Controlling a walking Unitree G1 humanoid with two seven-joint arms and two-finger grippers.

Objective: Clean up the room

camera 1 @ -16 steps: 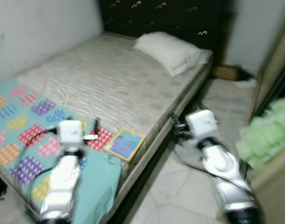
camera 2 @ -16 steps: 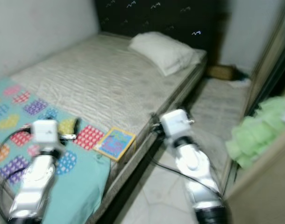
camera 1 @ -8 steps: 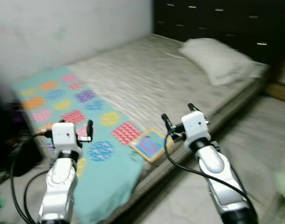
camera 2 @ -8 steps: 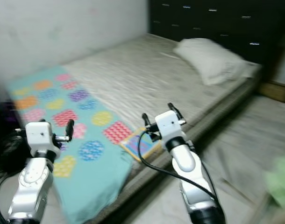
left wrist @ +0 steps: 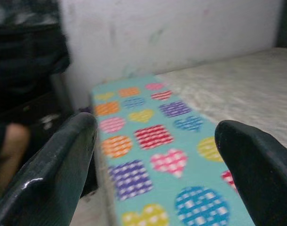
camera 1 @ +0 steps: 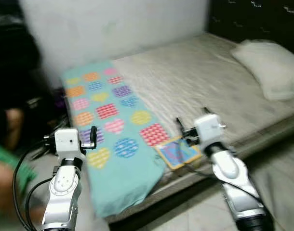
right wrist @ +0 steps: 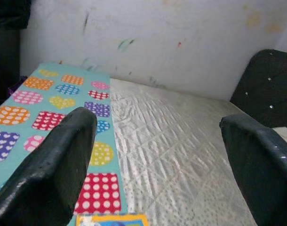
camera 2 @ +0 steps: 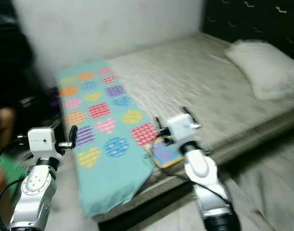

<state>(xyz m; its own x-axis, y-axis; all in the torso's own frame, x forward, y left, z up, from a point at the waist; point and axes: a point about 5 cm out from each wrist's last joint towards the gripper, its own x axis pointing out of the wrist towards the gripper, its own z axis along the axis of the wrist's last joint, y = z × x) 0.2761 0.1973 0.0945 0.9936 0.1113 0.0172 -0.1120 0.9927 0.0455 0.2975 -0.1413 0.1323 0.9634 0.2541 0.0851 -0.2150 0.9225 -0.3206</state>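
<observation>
A teal blanket patterned with coloured hearts and dots covers the foot of a beige quilted bed and hangs over its near edge. A blue book with a yellow border lies at the bed's near edge, beside the blanket. My right gripper is held open well up, pointing level out over the bed, its fingers empty. My left gripper is open and raised off the bed's foot corner, pointing over the blanket, fingers empty.
A white pillow lies at the head of the bed, against a dark headboard. A white wall runs along the far side. A person's limb and green clothing show in the dark area at far left. Pale floor lies to the right.
The whole picture has swung left, so the camera turned: the foot of the bed and the dark corner with the person came into view. Both grippers stay raised and open.
</observation>
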